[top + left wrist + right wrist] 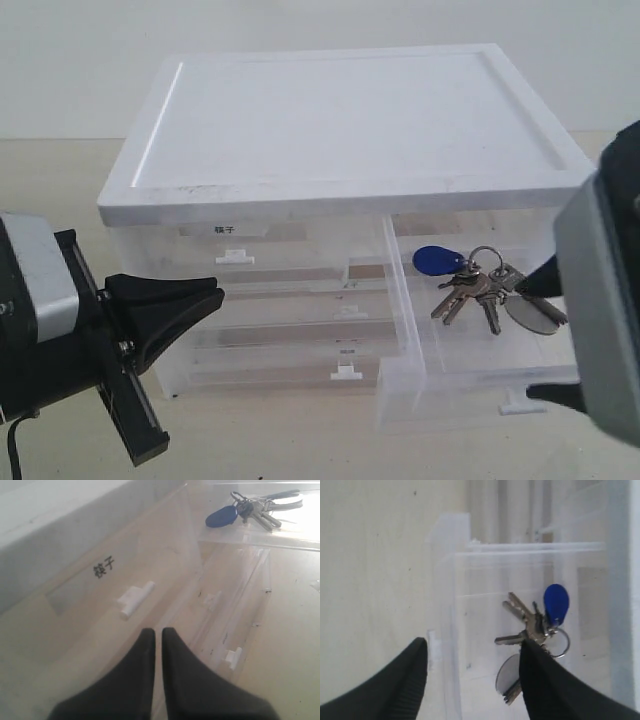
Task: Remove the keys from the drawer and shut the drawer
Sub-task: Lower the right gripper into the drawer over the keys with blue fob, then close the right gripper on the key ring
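The keys [480, 290], a silver bunch on a ring with a blue oval fob and a round disc, lie in the drawer [450, 395], which is pulled out on the cabinet's right side. My right gripper [540, 340] is open over the drawer's front. One finger hangs above the keys [530, 630], the other outside the front wall [445, 605] near the tab handle [432, 640]. Nothing is held in the right gripper [473, 645]. My left gripper [215, 295] is shut and empty, in front of the left drawers. In the left wrist view the left gripper [158, 631] is far from the keys [250, 512].
The white-topped cabinet [340, 110] stands on a pale table. Its left drawers are shut; the top one carries a label with black characters [224, 229] and a white tab handle [135, 599]. The open drawer's tab handle [522, 405] juts toward the table's front.
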`<state>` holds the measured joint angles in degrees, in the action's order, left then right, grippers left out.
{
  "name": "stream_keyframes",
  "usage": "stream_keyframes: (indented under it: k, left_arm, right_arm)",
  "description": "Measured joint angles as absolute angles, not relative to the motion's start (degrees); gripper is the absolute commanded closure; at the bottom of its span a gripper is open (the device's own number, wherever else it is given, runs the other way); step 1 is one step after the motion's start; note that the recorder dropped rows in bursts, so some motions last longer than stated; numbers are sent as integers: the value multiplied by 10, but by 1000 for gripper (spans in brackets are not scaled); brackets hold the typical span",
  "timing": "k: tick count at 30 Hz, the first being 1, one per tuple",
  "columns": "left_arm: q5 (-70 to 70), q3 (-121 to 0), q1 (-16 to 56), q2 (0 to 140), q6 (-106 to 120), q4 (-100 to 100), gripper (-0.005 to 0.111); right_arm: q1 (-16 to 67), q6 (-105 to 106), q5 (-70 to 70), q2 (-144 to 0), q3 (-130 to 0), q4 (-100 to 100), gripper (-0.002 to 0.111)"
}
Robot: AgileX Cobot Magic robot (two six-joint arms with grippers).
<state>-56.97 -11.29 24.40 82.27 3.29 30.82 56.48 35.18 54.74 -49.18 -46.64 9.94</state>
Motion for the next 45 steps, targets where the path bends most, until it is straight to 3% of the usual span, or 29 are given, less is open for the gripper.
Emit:
stream_keyframes:
  k: [7, 15, 20, 26, 36, 38, 42, 45]
  left_arm:
    - [-569, -113, 244, 823, 33, 308, 102]
    - [-555, -113, 244, 823, 32, 308, 102]
    - [-560, -113, 244, 823, 29, 308, 102]
    - [-560, -113, 244, 823, 21, 321, 102]
    - [-565, -113, 244, 823, 21, 321, 102]
    - [-565, -113, 244, 823, 21, 321, 102]
    - [-565, -113, 244, 823, 21, 321, 102]
    - [-565, -113, 244, 823, 21, 321, 102]
  right_arm:
    - [566, -53, 485, -528, -468, 251, 61]
    - [566, -306, 485, -661, -468, 381, 61]
    - [559, -361, 464, -707, -468, 390, 61]
    - [482, -374, 428, -713, -467, 360, 61]
    - [440, -251, 379, -726, -467, 227, 62]
    - [440, -241, 379, -729, -467, 222, 71]
    - [440, -216, 379, -731, -469, 214, 108]
    - [440, -192, 379, -731, -469, 212, 108]
